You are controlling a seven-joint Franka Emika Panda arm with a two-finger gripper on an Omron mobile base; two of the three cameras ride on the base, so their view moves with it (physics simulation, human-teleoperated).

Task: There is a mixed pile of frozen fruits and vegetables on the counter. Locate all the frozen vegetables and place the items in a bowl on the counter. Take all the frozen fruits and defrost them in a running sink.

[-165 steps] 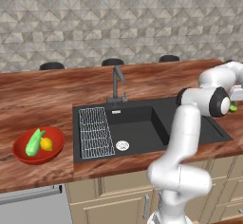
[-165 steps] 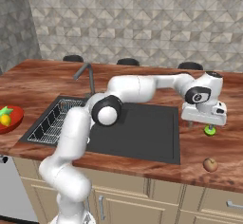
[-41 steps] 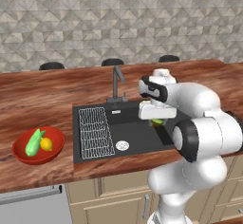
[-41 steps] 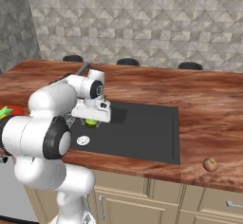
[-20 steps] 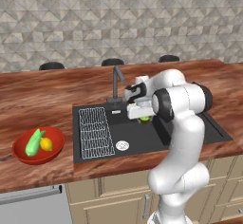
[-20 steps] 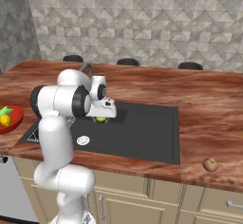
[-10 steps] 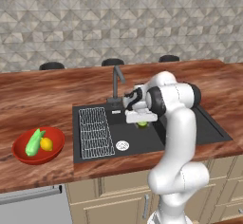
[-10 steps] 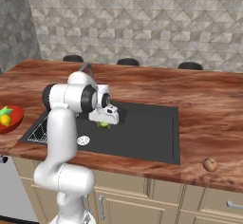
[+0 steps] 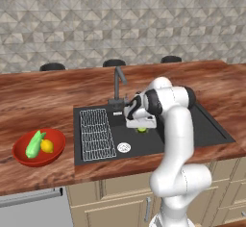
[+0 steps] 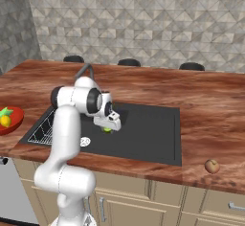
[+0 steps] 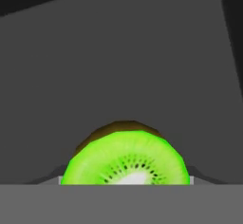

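Green kiwi half [image 11: 126, 159] sat clamped in the end effector [image 9: 141, 126]; it should lower fully into the sink [image 9: 211, 130] before letting go.

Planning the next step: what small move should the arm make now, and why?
Probably open the end effector and release: it holds the green fruit low inside the sink, just above the basin floor, where the fruit belongs.

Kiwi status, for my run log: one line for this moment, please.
gripper: shut on kiwi | place: low inside sink | bowl: cucumber, lemon | counter: brown fruit left
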